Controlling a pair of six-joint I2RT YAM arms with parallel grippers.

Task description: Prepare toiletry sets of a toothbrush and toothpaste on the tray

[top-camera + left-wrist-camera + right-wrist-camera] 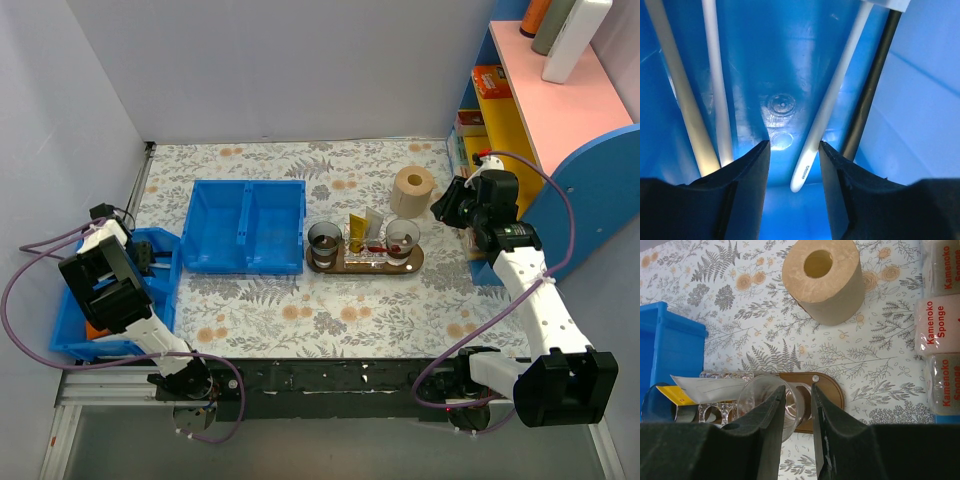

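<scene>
Tools gape: left tool (793,150) inside blue bin (785,60), right tool (798,390) above fern-printed table (765,315).

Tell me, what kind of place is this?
Likely a test bench staged as a washroom: floral table, blue bins, a tray with toothpaste, packaged sponges.

On the floral-patterned tabletop (300,320), a dark brown wooden oval tray (416,262) is lying right of centre, with a clear glass cup standing at its left end (325,240) and another at its right (403,238). A small flat yellow toothpaste tube (356,232) is sitting between them. A tan paper roll (413,190) is sitting behind the tray's right end, with wrapped sponge packets (942,322) to its right. A twin-compartment blue plastic bin (245,225) is lying just left of the tray. Farther left, white plastic toothbrush handles (825,115) are lying in a single blue plastic bin (62,330).
</scene>
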